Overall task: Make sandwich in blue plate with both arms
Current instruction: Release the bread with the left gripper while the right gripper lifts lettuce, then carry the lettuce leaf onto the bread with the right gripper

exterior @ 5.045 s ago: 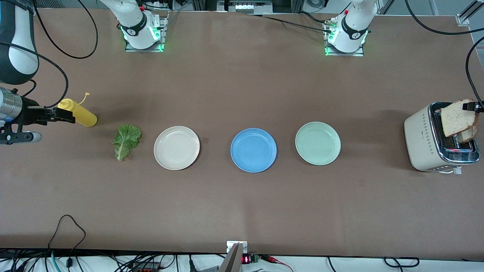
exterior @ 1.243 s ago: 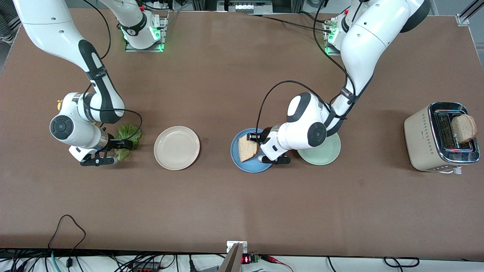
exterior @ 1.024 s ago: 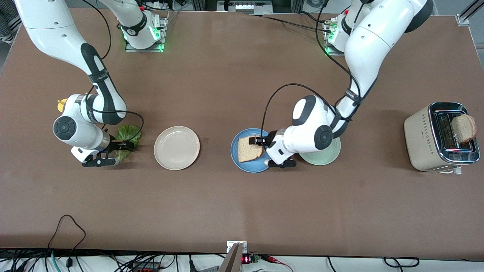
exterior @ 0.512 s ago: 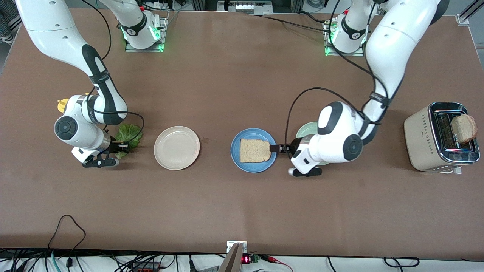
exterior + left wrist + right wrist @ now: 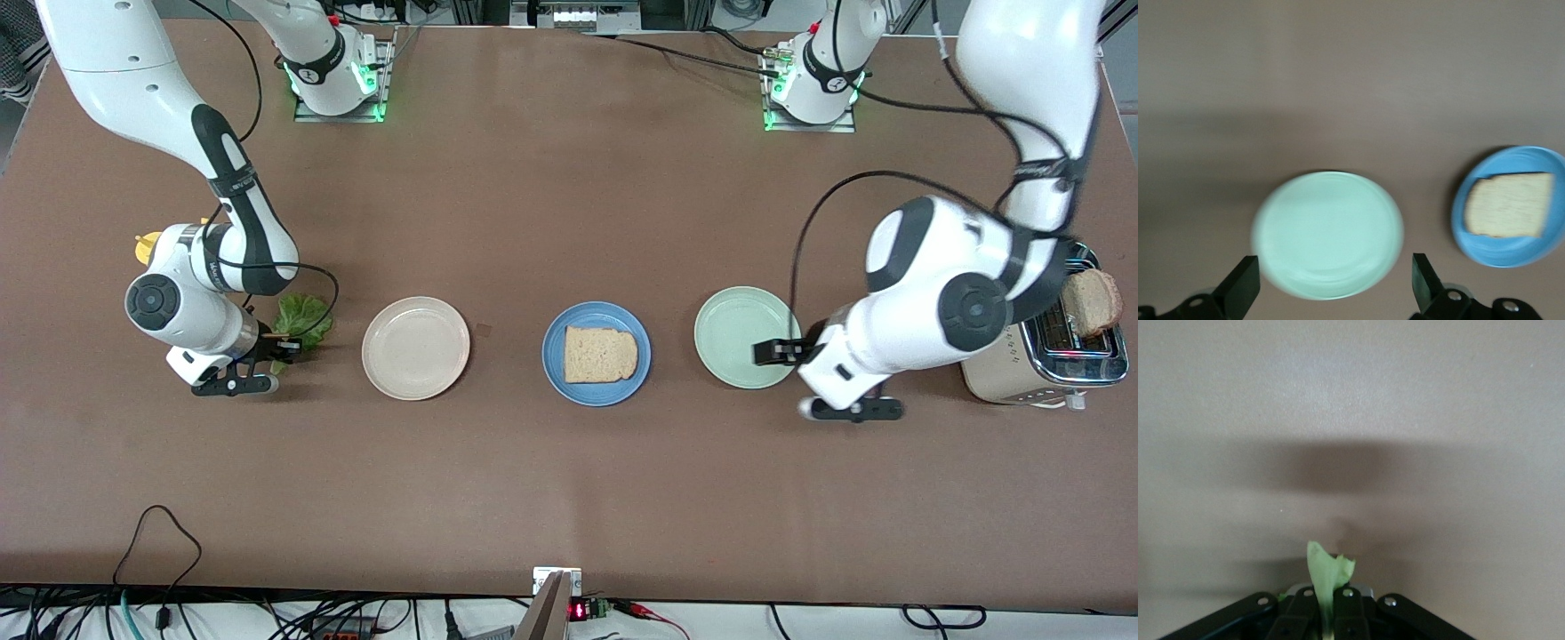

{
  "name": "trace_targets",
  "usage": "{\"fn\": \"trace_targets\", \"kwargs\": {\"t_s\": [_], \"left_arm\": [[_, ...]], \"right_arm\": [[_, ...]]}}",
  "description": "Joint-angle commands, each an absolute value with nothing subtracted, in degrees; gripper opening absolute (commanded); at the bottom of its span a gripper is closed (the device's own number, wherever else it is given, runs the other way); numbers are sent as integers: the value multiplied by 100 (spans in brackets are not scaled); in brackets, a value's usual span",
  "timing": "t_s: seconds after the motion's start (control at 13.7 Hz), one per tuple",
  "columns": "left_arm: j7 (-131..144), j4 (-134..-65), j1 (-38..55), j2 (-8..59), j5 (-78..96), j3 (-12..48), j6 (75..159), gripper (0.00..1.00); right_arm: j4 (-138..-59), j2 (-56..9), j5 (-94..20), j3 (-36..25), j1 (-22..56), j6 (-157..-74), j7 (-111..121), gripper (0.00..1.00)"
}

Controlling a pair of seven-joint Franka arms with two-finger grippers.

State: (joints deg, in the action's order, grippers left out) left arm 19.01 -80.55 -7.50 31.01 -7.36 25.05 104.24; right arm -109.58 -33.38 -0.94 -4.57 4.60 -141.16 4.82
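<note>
The right gripper, clamped on the lettuce leaf at the right arm's end, must carry it past the cream plate to the bread slice on the blue plate, while the left gripper, fingers apart, hangs over the green plate.

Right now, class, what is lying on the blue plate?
One bread slice lies flat on the blue plate. No lettuce or second slice is on it. Whatever is beneath the slice is covered.

One bread slice lies flat on the blue plate; lettuce leaf pinched
</note>
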Motion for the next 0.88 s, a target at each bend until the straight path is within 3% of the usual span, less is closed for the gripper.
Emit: {"fn": "trace_targets", "kwargs": {"t_s": [0.0,0.15,0.44,0.58,0.8], "left_arm": [[1890,-7307,-966,2936,-1361,2540,9453,100],[1881,-6823,-1089,2936,-1371,2531,8757,100],[1243,-6532,-1441,2936,-1327,2549,8719,100],[731,-6425,-1546,2936,-1257,2505,8736,100],[668,-6731,-926,2436,-671,1368,8763,100]], "right_arm": [[-10785,-3191,-141,-448,466,-13748,510,0],[-10487,-3112,-141,-448,475,-13222,440,0],[-9985,-2945,-149,-431,799,-12114,-708,0],[-9932,-2944,-481,-387,1080,-11945,-1570,0],[-9792,-2997,-1439,-378,1641,-11953,-2721,0]]}}
